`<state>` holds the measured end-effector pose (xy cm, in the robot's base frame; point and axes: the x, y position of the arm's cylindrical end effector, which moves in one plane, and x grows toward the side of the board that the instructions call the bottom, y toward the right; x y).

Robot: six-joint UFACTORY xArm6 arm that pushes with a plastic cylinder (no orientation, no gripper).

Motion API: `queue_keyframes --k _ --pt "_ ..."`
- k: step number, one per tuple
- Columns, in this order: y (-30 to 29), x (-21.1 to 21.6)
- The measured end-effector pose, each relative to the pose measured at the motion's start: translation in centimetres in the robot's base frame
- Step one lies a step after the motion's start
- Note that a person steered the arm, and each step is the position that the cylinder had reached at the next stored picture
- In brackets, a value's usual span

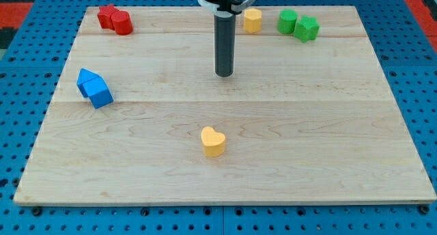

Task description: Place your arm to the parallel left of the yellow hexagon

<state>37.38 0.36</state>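
The yellow hexagon (252, 20) stands near the top edge of the wooden board (328, 139), a little right of centre. My dark rod comes down from the view's top and my tip (224, 74) rests on the board below and to the left of the hexagon, apart from it. A yellow heart (213, 141) lies lower down, well below my tip.
Two red blocks (114, 19) touch each other at the top left. Two blue blocks (94, 87) sit together at the left. A green cylinder (287, 20) and a green block (307, 28) sit right of the hexagon. A blue pegboard (20, 71) surrounds the board.
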Motion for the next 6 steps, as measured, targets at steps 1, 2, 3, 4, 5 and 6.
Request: queue_keyframes --k 1,2,3,4,5,6 --pt "-0.7 -0.7" --pt "-0.8 -0.7" --pt "-0.8 -0.7" --pt "-0.8 -0.7" --pt "-0.5 -0.7" --pt "-0.5 -4.1"
